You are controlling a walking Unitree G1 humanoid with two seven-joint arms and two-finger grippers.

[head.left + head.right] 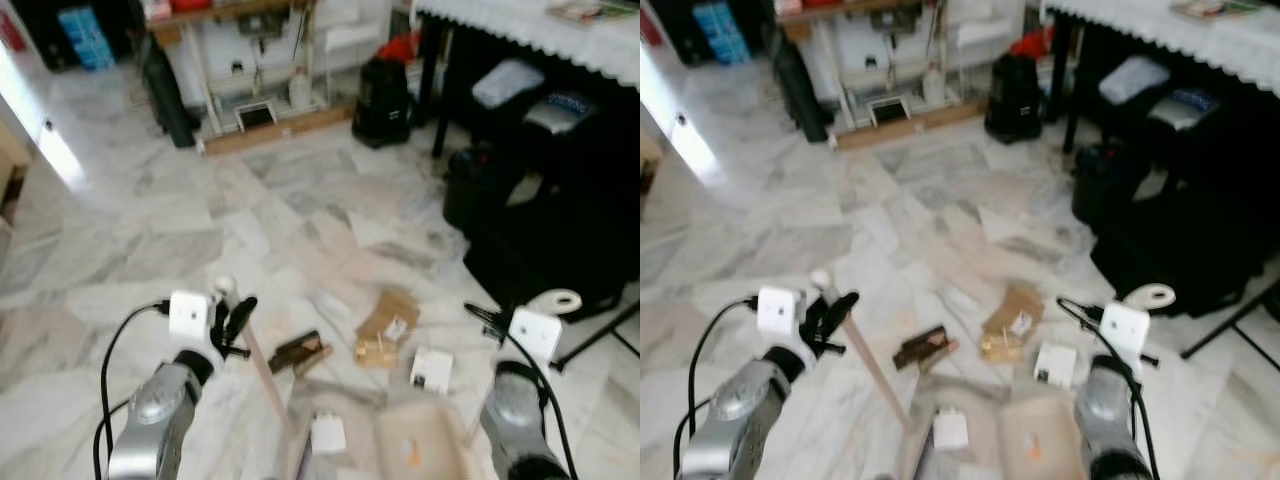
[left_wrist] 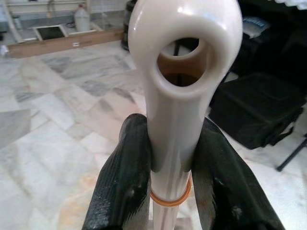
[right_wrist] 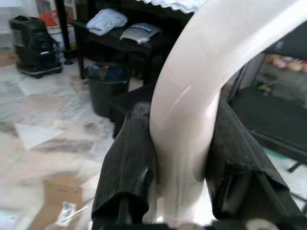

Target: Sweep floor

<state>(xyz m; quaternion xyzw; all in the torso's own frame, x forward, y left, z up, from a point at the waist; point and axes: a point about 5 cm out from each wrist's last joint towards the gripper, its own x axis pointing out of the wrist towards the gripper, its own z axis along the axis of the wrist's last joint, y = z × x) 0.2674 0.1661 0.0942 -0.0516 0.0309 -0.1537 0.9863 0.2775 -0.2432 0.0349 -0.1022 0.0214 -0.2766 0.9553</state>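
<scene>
The left tool [image 1: 232, 322] is clamped on the broom handle [image 2: 184, 96] just under its looped end. The right tool [image 1: 1118, 305] pinches a pale curved handle [image 3: 192, 110], probably the dustpan's. Ahead and between both tools, cardboard scraps [image 1: 388, 320] and a small white box [image 1: 431, 368] lie on the marble floor [image 1: 180, 240]. A hard sweep risks scattering scraps under the black bag [image 1: 560, 240] beside the right tool.

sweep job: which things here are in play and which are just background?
In play:
left gripper shut on broom handle
right gripper shut on dustpan handle
cardboard scraps
white packet
dustpan

Background:
black bin
black bags
draped table
wooden shelf
</scene>
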